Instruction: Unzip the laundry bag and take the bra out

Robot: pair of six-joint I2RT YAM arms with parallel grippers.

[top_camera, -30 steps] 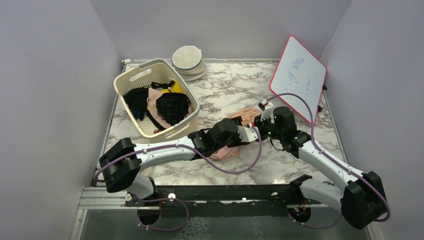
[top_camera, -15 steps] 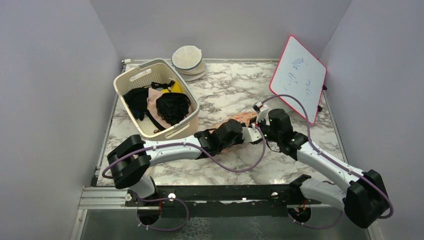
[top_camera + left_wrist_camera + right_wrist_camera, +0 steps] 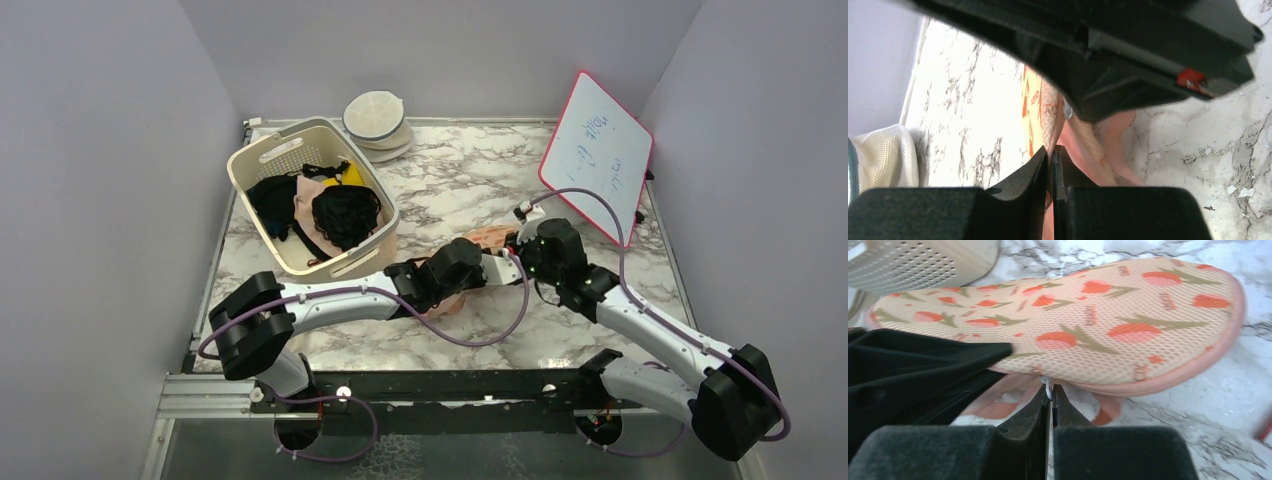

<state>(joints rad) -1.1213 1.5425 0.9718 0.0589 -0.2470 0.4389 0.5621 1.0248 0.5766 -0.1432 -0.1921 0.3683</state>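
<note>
Top external view: expect even, diffuse light from overhead. The marble table [image 3: 450,175] reads bright, and the shadows under the arms are soft and short.

Left wrist view: the table [image 3: 963,100] is overexposed on the left, with its veining partly washed out. The dark housing [image 3: 1148,45] across the top is nearly black and blurred by closeness.

Right wrist view: the laundry bag [image 3: 1088,325] is in sharp focus, with its mesh weave resolved. The right gripper [image 3: 1052,392] in the foreground is underexposed and soft. The basket [image 3: 923,260] in the upper left corner is slightly soft.
</note>
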